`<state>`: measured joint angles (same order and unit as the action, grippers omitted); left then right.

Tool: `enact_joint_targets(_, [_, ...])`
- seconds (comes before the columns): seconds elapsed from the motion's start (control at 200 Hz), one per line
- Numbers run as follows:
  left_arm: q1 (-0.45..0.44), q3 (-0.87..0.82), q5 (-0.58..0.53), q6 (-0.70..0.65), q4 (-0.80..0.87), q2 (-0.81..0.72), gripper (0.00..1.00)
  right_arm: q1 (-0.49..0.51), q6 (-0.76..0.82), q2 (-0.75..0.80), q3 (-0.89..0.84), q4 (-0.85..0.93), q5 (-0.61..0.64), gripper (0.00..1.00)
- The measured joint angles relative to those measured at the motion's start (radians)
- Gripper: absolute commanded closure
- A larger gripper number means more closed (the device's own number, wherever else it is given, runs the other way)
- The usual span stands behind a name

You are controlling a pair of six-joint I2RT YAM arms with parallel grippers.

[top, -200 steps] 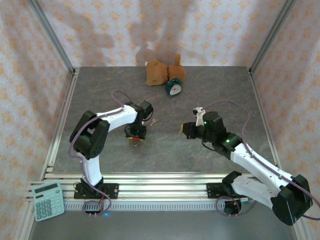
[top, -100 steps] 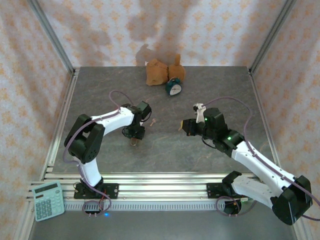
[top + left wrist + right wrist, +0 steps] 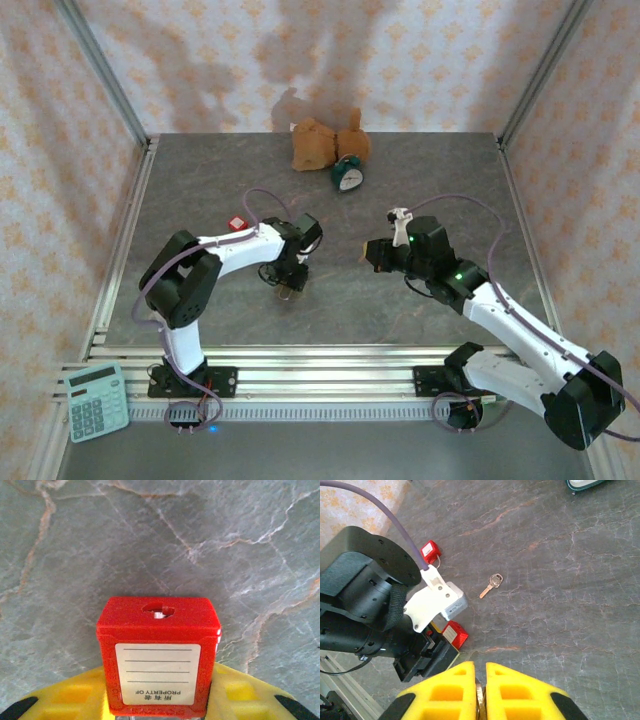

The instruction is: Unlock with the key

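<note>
- Lower centre of the left wrist view: red padlock (image 3: 157, 655) clamped in the left gripper (image 3: 157, 711), keyhole (image 3: 158, 611) on its upper face.
- Judging by looks: rigid small block with slick sides. Hold it by the flat faces and keep the keyhole clear.
- Right gripper (image 3: 480, 672) closed on a thin metal blade (image 3: 480, 699), probably a key. The padlock sits near, up-left of its tips, not touching.
- Spare key (image 3: 492, 583) lies flat on the table (image 3: 560, 605) mid-frame; thin, awkward to pinch.

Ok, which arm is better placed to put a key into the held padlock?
Right. The right hand is shut on a thin metal key and points toward the red plastic padlock, which the left hand holds with its keyhole facing out.
</note>
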<state>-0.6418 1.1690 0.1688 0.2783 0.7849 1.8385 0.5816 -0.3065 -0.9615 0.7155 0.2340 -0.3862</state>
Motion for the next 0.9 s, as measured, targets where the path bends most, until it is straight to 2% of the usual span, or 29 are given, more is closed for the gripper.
enact_joint_targets(0.14, [0.000, 0.036, -0.004, -0.011, 0.042, 0.031, 0.38, 0.000, 0.000, 0.018, -0.001, 0.003, 0.005, 0.90])
enact_joint_targets(0.235, [0.001, 0.054, -0.025, -0.016, 0.072, 0.037, 0.36, 0.000, 0.000, 0.034, -0.009, 0.005, 0.009, 0.90])
enact_joint_targets(0.566, [-0.011, 0.119, -0.029, -0.019, 0.141, 0.091, 0.54, 0.000, 0.000, 0.056, -0.027, 0.006, 0.021, 0.90])
enact_joint_targets(0.896, [-0.034, 0.139, -0.072, -0.018, 0.158, 0.105, 0.60, 0.000, 0.000, 0.061, -0.029, 0.005, 0.021, 0.90])
